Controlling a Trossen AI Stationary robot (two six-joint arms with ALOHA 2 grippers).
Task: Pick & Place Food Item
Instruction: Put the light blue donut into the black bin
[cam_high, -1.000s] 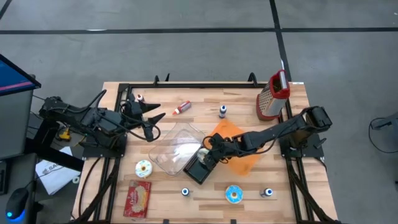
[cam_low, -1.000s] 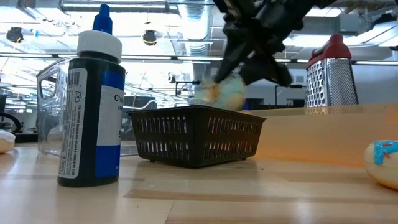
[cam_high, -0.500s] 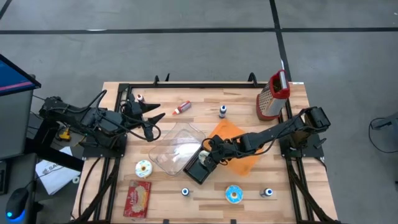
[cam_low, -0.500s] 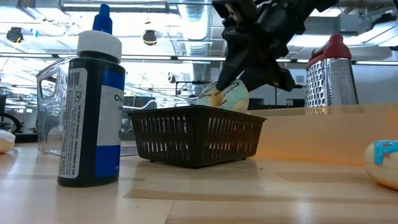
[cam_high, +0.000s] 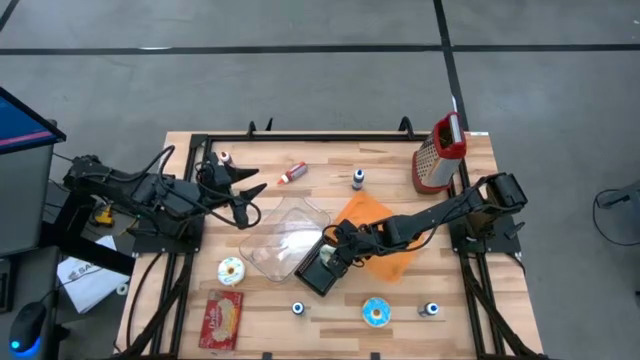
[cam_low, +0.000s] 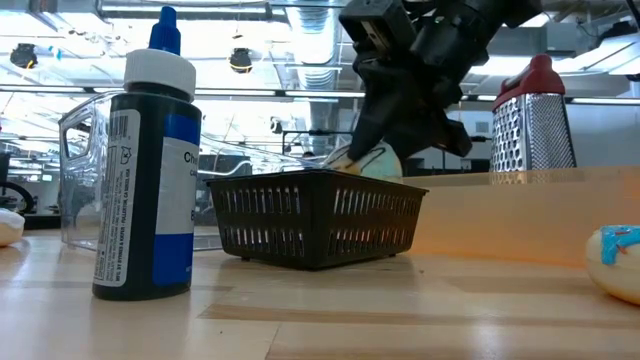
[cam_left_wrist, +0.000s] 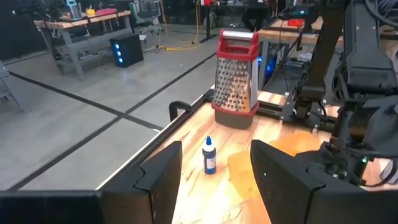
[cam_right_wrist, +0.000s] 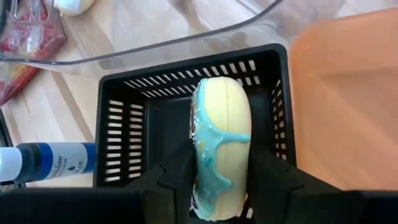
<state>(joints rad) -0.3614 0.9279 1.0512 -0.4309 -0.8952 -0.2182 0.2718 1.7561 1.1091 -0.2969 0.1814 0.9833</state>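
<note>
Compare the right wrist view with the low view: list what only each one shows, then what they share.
Only the right wrist view: the teal icing running down the doughnut, the basket's bare floor, and the orange mat beside it.

Only the low view: the red-handled grater and another iced doughnut at the table's edge.

Both: the right gripper shut on the doughnut, lowering it into the black basket, with the blue bottle nearby.

We see the basket (cam_high: 320, 268) at lower centre, the clear container (cam_high: 280, 238) at its upper left, the grater (cam_high: 438, 155) upper right.
</note>
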